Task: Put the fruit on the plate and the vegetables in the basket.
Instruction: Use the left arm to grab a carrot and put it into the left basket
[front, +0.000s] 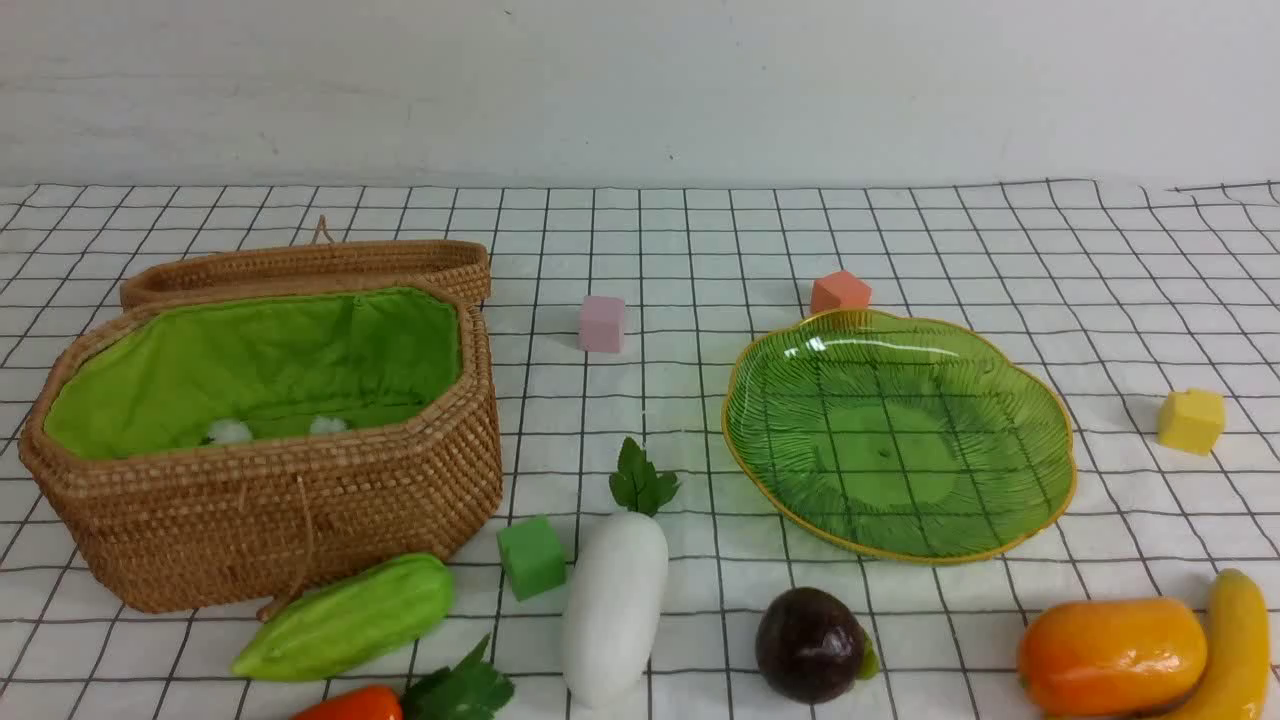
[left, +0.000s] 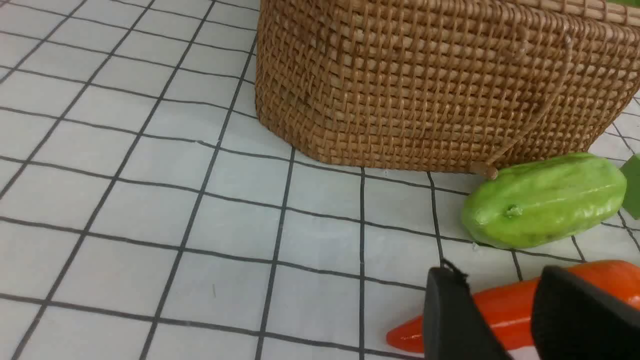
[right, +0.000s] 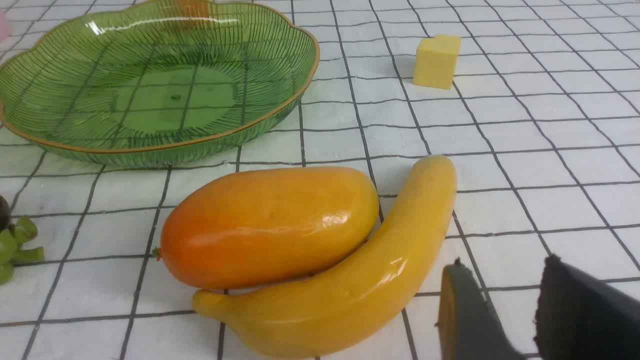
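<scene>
First step, nothing sorted; plate (front: 900, 440) empty. On worktop (front: 700, 250) near plate: mango (front: 1110, 655), banana (front: 1240, 640), purple fruit (front: 810, 645); left of plate: carrot (left: 510, 300), gourd (front: 345, 618), radish (front: 615, 605). At carrot, left fingers (left: 460, 320) apart, empty; by banana, right fingers (right: 470, 320) apart, empty. Next: pinch, lift.

The left tool (left: 495, 274) and the right tool (right: 505, 262) each hover low, 2 jaws partly apart.
</scene>
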